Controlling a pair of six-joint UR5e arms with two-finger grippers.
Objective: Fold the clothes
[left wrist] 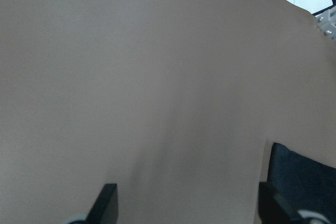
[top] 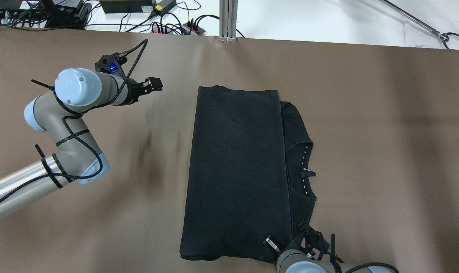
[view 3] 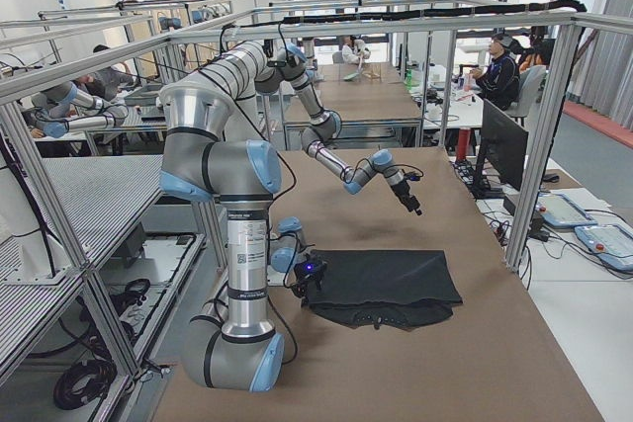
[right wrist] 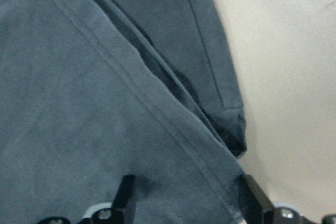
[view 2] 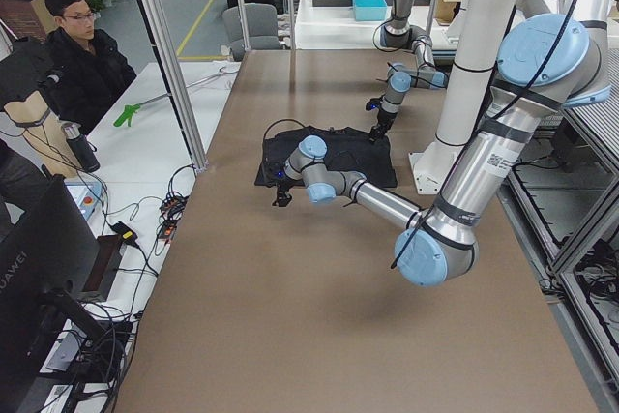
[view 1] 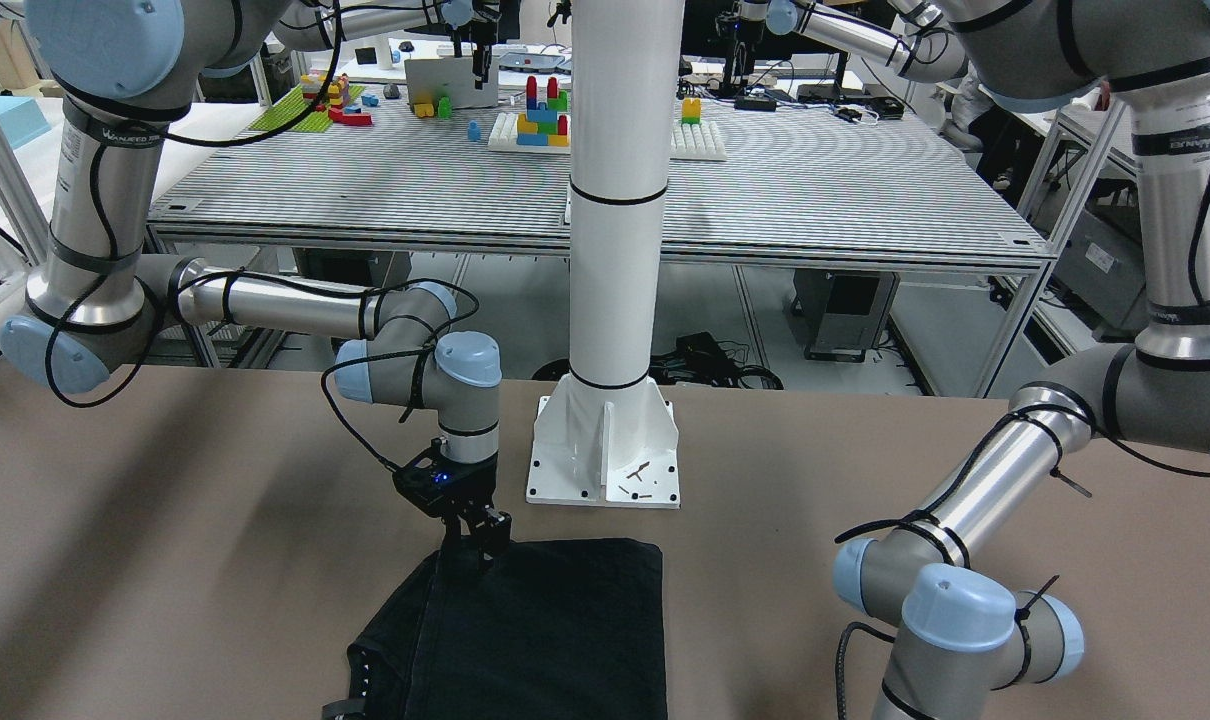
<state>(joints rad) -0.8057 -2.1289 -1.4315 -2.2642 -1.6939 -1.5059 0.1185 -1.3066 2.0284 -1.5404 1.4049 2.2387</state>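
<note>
Counting one black garment [top: 237,167], one counter [top: 385,132], two arms. Lying flat mid-counter, folded lengthwise, neckline [top: 303,170] with small white marks peeking out along one long edge; label there too small for reading. Left fingers [left wrist: 108,203] spreading wide, gripping nothing, hovering over bare counter well apart from garment. Right fingers [right wrist: 254,200] also spreading apart, sitting over garment's hem at the robot-side end; contact with fabric not resolving. Overhead view cropping right wrist at frame bottom.
</note>
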